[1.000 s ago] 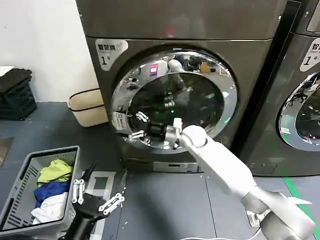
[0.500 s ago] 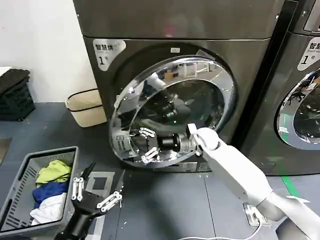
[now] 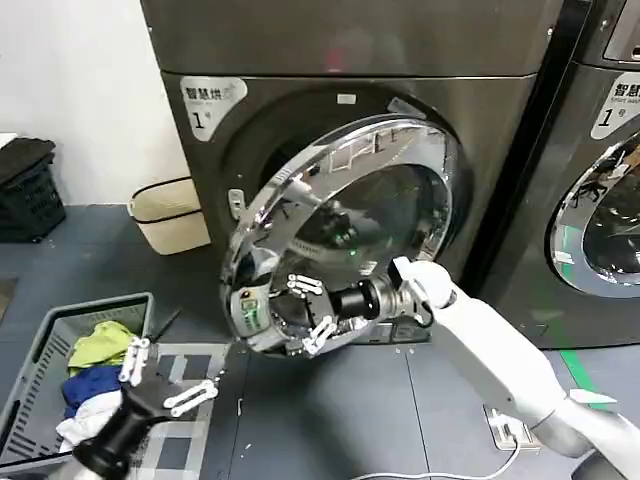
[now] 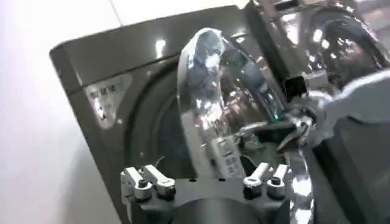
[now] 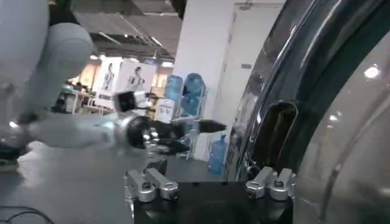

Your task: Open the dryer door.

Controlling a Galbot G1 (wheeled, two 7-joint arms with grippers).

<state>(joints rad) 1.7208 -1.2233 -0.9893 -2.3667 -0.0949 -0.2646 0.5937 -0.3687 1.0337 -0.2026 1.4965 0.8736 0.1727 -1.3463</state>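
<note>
The door (image 3: 340,235) stands ajar from the bronze-grey dryer (image 3: 350,90); the right gripper (image 3: 308,312), fingers spread, reaches its lower chrome rim. The left gripper (image 3: 165,375) hangs spread above grey floor (image 3: 330,420), beside a laundry basket (image 3: 40,350) by a white wall (image 3: 70,90).

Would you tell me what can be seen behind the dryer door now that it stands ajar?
Behind the dryer door, the machine's dark recessed front panel shows along the opened left edge. The drum opening itself is covered by the door and the right gripper at its lower rim.

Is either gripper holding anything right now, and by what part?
Cannot tell: the right gripper is spread at the dryer door's lower-left chrome rim. Left gripper holds nothing.
</note>
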